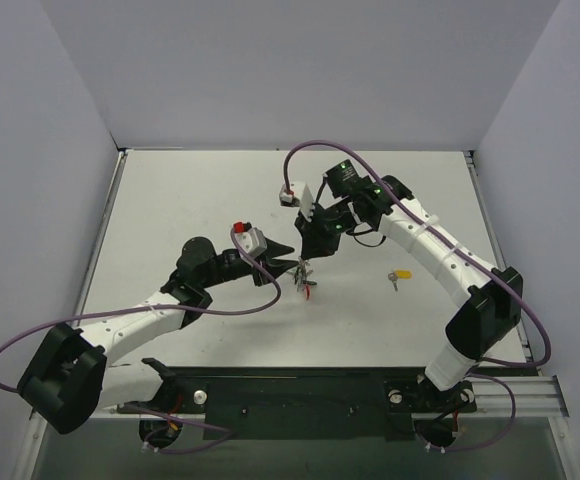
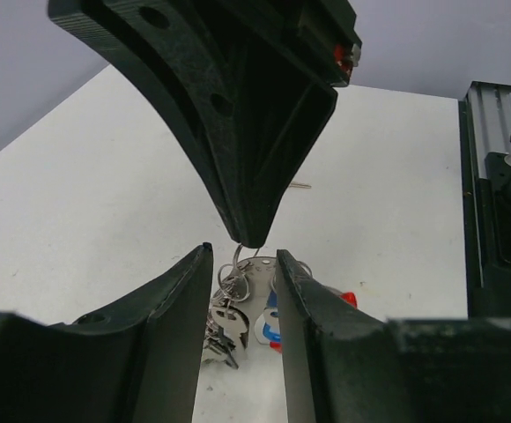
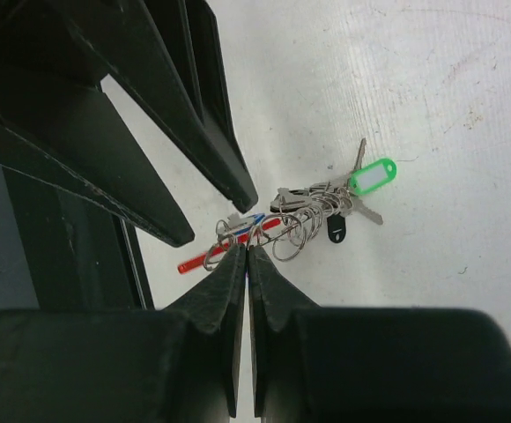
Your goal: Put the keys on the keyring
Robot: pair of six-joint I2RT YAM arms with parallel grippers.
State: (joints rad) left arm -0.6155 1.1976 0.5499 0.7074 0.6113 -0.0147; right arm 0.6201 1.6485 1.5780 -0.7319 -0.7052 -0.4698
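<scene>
Right wrist view: right gripper fully closed, tips pinching a wire loop of the keyring. Keys sit bunched on the keyring, on the side away from those tips, with a green tag outermost (one black-capped key beside it). Left gripper part open, fingertips just short of the keyring, no clear contact. One yellow-capped key lies on the table, well right of the keyring.

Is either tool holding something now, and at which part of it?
The right tool is shut on the keyring, pinching its thin wire loop at the fingertips. The left tool stands open just beside the keys, not gripping.
</scene>
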